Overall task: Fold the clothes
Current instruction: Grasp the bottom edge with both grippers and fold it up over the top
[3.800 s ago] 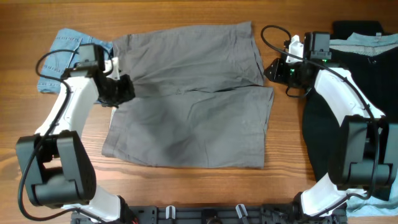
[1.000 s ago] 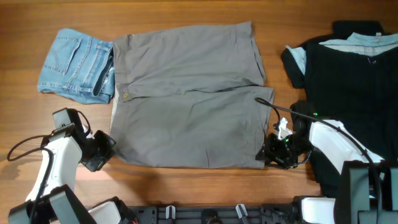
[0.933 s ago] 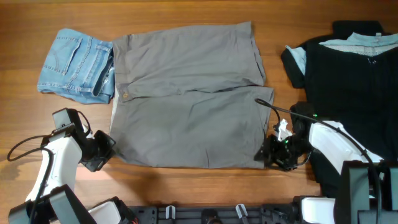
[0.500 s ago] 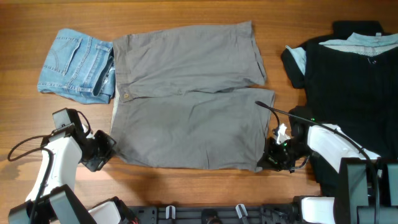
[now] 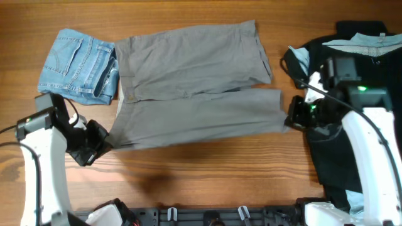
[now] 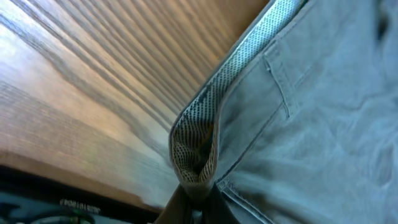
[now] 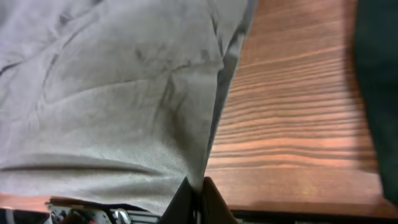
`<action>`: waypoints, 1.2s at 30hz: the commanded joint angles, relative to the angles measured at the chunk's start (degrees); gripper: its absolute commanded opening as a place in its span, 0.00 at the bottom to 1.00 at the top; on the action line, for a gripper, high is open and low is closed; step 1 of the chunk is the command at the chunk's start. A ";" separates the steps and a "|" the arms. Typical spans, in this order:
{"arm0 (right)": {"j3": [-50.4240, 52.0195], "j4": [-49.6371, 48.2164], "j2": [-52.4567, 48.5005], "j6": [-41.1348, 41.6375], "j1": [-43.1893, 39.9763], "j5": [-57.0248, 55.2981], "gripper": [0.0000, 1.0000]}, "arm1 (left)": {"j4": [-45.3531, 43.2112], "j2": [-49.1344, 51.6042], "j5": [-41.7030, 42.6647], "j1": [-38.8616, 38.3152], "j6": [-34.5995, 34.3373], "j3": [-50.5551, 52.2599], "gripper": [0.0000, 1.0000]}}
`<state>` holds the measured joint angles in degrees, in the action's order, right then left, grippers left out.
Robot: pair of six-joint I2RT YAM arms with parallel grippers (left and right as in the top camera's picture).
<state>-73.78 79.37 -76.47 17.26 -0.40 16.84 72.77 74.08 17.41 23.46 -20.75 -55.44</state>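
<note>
The grey shorts (image 5: 195,81) lie spread across the middle of the table, their near half lifted off the wood. My left gripper (image 5: 94,145) is shut on the near left waistband corner (image 6: 198,165), whose mesh lining shows in the left wrist view. My right gripper (image 5: 293,120) is shut on the near right leg hem (image 7: 205,168). The lifted near edge hangs stretched between the two grippers, and its shadow falls on the wood below.
Small light-blue denim shorts (image 5: 76,65) lie folded at the back left, touching the waistband. A big black garment with pale-blue cloth (image 5: 358,75) covers the right side under my right arm. Bare wood runs along the table's front edge (image 5: 201,182).
Both grippers have lifted the near edge of the shorts and carried it away from the front edge. The near edge now lies further back than half a second ago.
</note>
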 commanded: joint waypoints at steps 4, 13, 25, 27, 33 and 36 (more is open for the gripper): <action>-11.30 4.09 3.63 -0.70 -1.14 -9.97 0.04 | 6.45 -12.28 -6.73 0.44 0.79 -9.22 0.04; -14.62 1.05 2.75 -0.11 -1.11 -12.98 0.04 | 7.63 -17.84 -8.31 0.44 0.83 -12.07 0.04; -15.17 4.61 4.68 2.16 -1.14 -22.40 0.04 | 8.87 -17.84 -11.15 0.44 2.34 -12.09 0.04; -15.43 3.80 4.72 2.47 -1.14 -22.53 0.04 | 9.60 -17.84 -11.28 0.44 2.34 -12.20 0.04; -21.73 5.53 4.85 3.87 -1.14 -27.12 0.04 | 17.51 -17.84 -19.30 0.44 2.34 -18.32 0.04; -22.01 5.53 4.28 3.87 -1.11 -26.75 0.04 | 17.14 -17.75 -19.43 0.44 2.34 -18.99 0.04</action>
<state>-94.45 84.84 -72.36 19.99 -1.28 -5.58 90.24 56.29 2.70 23.64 -19.57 -73.08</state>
